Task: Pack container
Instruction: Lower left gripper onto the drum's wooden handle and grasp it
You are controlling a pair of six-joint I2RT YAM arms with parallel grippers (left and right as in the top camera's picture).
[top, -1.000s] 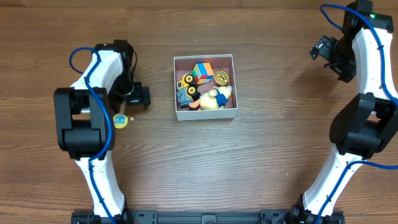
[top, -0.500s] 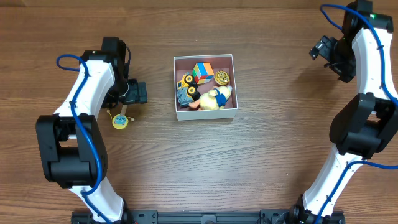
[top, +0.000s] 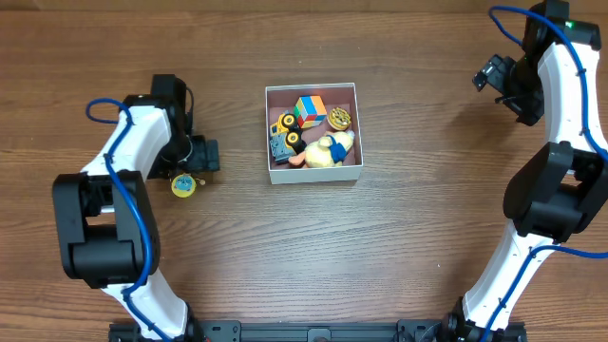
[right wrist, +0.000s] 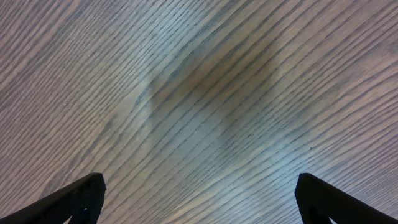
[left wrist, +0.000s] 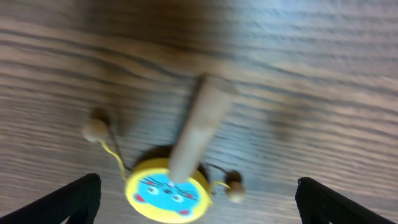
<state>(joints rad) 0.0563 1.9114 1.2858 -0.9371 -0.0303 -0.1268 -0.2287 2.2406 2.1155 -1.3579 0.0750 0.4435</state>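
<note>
Left wrist view is blurred. The print on the yellow drum toy (left wrist: 166, 190) is smeared, and we see its near rim right at the bottom edge. Left gripper (top: 199, 157) fingertips (left wrist: 78, 198) are cut off at that view's bottom corners. Same for right gripper (top: 496, 74) fingertips (right wrist: 78, 198) in the right wrist view. Overhead, both jaw gaps are too small for us to judge. In the container (top: 313, 178), the yellow plush (top: 331, 150) hides part of an orange piece (top: 297, 161). We can't identify the round item (top: 340, 118) at far right, too small. Right arm (top: 565, 95) runs off the right edge.
</note>
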